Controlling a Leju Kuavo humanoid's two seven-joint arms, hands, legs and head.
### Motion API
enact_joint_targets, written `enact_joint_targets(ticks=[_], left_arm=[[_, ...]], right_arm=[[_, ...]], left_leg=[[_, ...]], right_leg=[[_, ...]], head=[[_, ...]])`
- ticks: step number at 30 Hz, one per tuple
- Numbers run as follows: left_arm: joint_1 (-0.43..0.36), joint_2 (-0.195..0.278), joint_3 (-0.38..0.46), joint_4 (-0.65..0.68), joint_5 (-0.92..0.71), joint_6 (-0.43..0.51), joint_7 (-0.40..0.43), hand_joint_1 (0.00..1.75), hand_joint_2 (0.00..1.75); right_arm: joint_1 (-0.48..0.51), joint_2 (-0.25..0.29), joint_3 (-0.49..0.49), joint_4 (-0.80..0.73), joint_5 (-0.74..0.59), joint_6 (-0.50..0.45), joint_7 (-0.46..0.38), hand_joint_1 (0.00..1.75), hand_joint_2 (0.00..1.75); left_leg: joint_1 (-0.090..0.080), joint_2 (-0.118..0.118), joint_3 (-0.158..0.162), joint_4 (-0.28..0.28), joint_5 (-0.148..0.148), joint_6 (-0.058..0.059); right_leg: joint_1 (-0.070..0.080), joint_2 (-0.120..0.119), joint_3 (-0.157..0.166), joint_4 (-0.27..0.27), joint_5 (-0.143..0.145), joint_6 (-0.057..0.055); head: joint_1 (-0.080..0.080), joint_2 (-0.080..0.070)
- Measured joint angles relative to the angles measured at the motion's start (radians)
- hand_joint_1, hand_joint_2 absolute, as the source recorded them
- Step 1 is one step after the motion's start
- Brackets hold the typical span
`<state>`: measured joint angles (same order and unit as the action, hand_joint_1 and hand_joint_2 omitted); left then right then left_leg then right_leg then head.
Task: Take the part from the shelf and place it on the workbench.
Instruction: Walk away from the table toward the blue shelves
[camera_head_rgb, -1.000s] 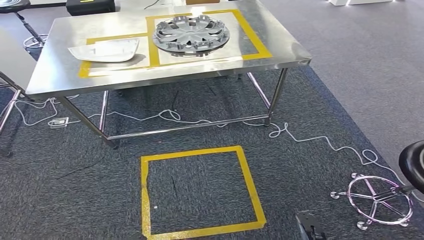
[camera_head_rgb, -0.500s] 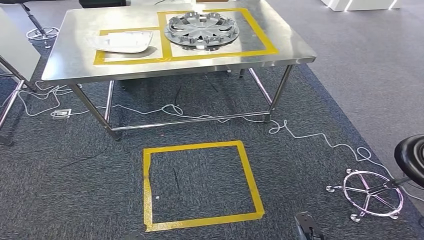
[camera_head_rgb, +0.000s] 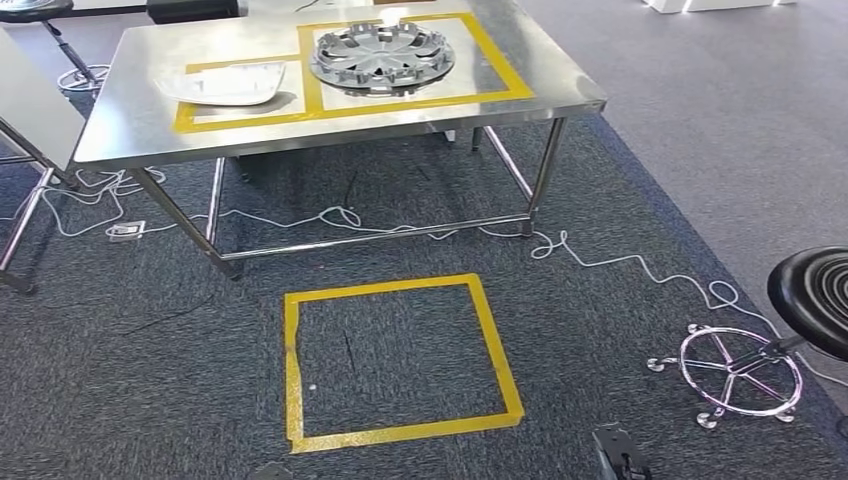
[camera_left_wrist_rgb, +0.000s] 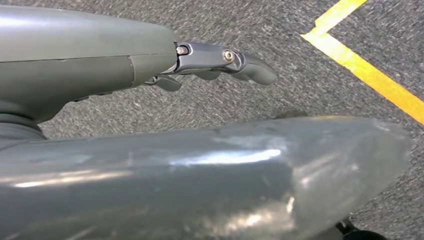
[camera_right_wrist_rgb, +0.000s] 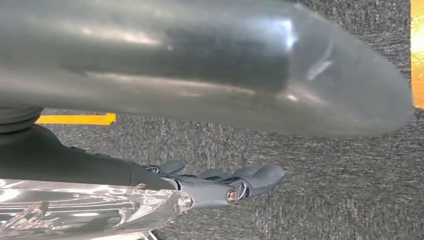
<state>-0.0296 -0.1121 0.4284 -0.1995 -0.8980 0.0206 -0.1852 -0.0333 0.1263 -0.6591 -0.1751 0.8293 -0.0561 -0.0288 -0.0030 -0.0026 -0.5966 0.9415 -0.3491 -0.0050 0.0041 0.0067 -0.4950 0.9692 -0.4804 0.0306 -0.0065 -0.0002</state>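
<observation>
Left hand (camera_left_wrist_rgb: 220, 57): fingers stretched out over grey carpet, nothing in them. Right hand (camera_right_wrist_rgb: 225, 182): likewise slack and empty, also hanging over carpet.

Head view, left to right:
- Edge of a second table (camera_head_rgb: 30, 110), one black stool (camera_head_rgb: 35, 8) behind it.
- Steel workbench (camera_head_rgb: 130, 110) ahead, with two yellow taped boxes (camera_head_rgb: 310, 90) side by side.
- Left box holds one flat white panel (camera_head_rgb: 222, 82); right box holds one silver hubcap (camera_head_rgb: 381, 58). The panel sticks out over the left edge of its outline.
- One taped floor square (camera_head_rgb: 291, 370) before the bench; several white cables trail across the carpet.
- Second stool (camera_head_rgb: 812, 290) at far right.

Count: two parts, two bench boxes, one floor square, two stools.

Our judgement: with both hands free and the parts resting on the bench, placement looks done, or a walk to the shelf comes next. To do that well, we would step clear of the cable loops and the right stool's wheeled base, and keep the arms close to the body.
</observation>
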Motion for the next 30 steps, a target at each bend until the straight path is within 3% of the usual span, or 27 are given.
enact_joint_targets(ticks=[4,19,23,25,27,28,29,30], left_arm=[[0.000,0.000,0.000,0.000,-0.001,0.002,-0.002,0.00,0.00],[0.000,0.000,0.006,0.000,-0.002,0.004,-0.004,0.00,0.00],[0.000,0.000,0.006,0.000,-0.006,0.002,-0.005,0.00,0.00],[-0.002,-0.002,0.006,0.000,-0.009,0.000,-0.006,0.00,0.00],[-0.003,-0.002,0.006,0.000,-0.009,0.000,-0.006,0.00,0.00],[-0.003,-0.002,0.006,0.000,-0.009,-0.001,-0.006,0.00,0.00],[-0.002,-0.002,0.007,0.000,-0.009,-0.001,-0.006,0.00,0.00],[-0.002,-0.003,0.007,0.000,-0.010,-0.001,-0.006,0.00,0.00]], right_arm=[[0.000,0.000,-0.003,0.000,0.002,0.000,0.000,0.00,0.00],[-0.001,0.000,-0.007,0.000,0.015,0.012,-0.015,0.00,0.00],[0.000,0.000,-0.007,0.000,0.020,0.044,-0.030,0.00,0.00],[0.000,0.000,-0.007,0.000,0.024,0.054,-0.037,0.00,0.00],[0.000,0.000,-0.006,0.000,0.025,0.057,-0.038,0.00,0.00],[0.000,0.000,-0.006,0.000,0.025,0.057,-0.038,0.00,0.00],[0.001,-0.001,-0.006,0.000,0.026,0.057,-0.038,0.00,0.00],[0.001,-0.001,-0.006,0.000,0.026,0.057,-0.038,0.00,0.00]], left_leg=[[0.001,0.000,-0.008,-0.001,0.004,-0.009],[-0.002,0.000,-0.018,0.000,0.008,-0.009],[0.000,-0.001,-0.008,-0.027,0.018,0.011],[0.010,-0.001,0.004,-0.057,0.035,0.015],[0.014,-0.001,0.001,-0.061,0.042,0.011],[0.017,-0.003,-0.004,-0.060,0.044,0.007],[0.021,-0.006,-0.009,-0.058,0.047,0.002],[0.028,-0.010,-0.016,-0.054,0.049,-0.005]], right_leg=[[0.001,0.000,-0.009,0.003,0.003,-0.001],[-0.004,0.000,-0.019,0.003,0.011,0.006],[-0.008,-0.001,-0.012,-0.008,0.014,0.020],[-0.007,-0.001,-0.033,0.047,-0.031,0.029],[-0.015,-0.001,-0.087,0.170,-0.108,0.043],[-0.021,-0.001,-0.110,0.224,-0.132,0.050],[-0.026,-0.001,-0.118,0.246,-0.136,0.059],[-0.033,-0.001,-0.106,0.229,-0.121,0.067]], head=[[0.000,0.000],[0.000,0.000],[0.000,0.000],[0.003,0.000],[0.006,0.000],[0.005,0.000],[0.005,0.000],[0.005,0.000]])
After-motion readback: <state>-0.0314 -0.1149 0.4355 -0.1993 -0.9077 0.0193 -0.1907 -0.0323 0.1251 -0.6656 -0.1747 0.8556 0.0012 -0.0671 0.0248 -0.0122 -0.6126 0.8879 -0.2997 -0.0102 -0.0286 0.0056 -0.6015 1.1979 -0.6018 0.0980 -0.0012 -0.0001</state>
